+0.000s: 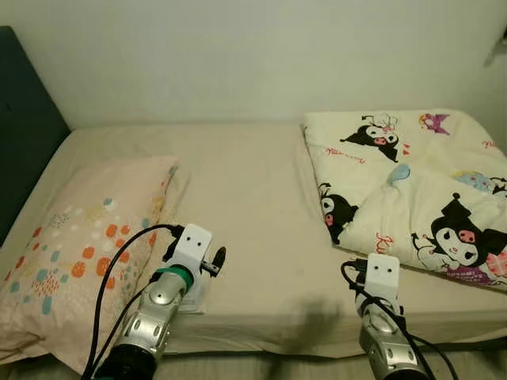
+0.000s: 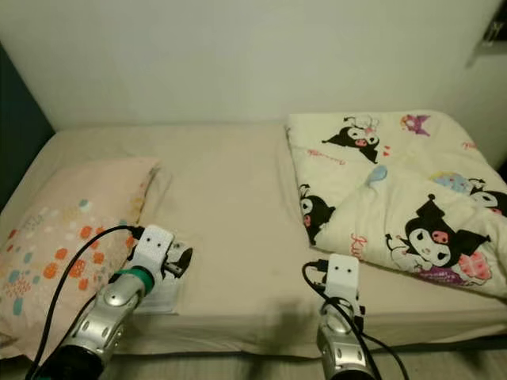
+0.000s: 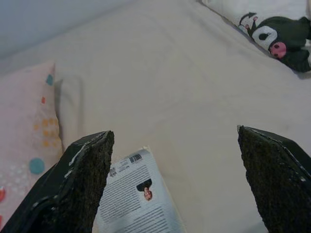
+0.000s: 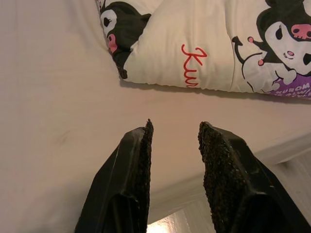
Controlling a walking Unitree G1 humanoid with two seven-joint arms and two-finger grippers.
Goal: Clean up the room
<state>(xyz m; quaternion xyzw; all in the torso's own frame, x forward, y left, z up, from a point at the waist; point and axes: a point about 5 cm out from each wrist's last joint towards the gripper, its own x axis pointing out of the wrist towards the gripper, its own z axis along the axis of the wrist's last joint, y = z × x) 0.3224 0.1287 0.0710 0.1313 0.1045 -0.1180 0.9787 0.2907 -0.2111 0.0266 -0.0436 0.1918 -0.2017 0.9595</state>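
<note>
The left gripper (image 3: 172,179) hangs wide open and empty just above the booklet (image 3: 138,201), lined up to grab it. The right gripper (image 4: 174,160), slightly parted and empty, idles short of the folded quilt (image 4: 204,43).

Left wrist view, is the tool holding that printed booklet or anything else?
Nothing is held. The left tool is open above the white printed booklet lying on the beige bed sheet; neither finger touches it.

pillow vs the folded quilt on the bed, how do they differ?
Print: the pillow carries small orange and teal spots on pale pink; the quilt has large black cartoon characters on cream.
Place: the pillow lies at the bed's left end, the quilt on the right.
Pose: the pillow lies flat in one layer; the quilt is folded over itself into a thick stack.
Both rest on the beige sheet.
</note>
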